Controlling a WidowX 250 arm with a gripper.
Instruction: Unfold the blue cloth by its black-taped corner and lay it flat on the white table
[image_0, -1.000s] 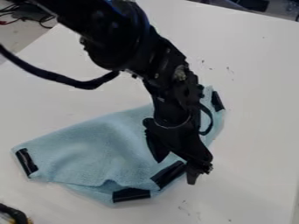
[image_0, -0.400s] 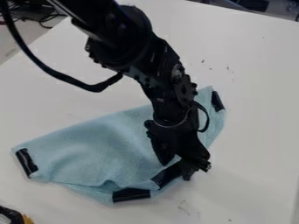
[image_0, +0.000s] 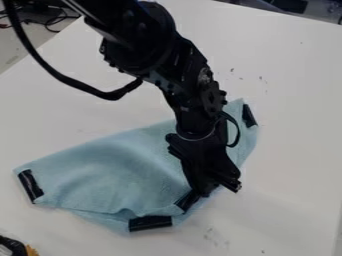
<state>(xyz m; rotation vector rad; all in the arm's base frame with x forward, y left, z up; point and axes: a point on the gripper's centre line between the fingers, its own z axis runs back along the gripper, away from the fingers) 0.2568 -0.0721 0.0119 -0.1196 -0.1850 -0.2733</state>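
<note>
Soft cloth, pinched at its taped near edge.
Your blue cloth (image_0: 113, 172) lies partly folded on the bench (image_0: 287, 155); expect it light, limp and easily creased, not fragile. A taped edge should give the firmest hold: your gripper (image_0: 202, 192) has its fingers nearly together there, pinching fabric beside the black tape (image_0: 186, 201).

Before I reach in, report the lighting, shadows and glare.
Camera view: soft, fairly even light on the white table; gentle shading across the blue cloth; a pale glint on the left corner strip; the dark gripper visually merges with the black strip at its tip.
</note>
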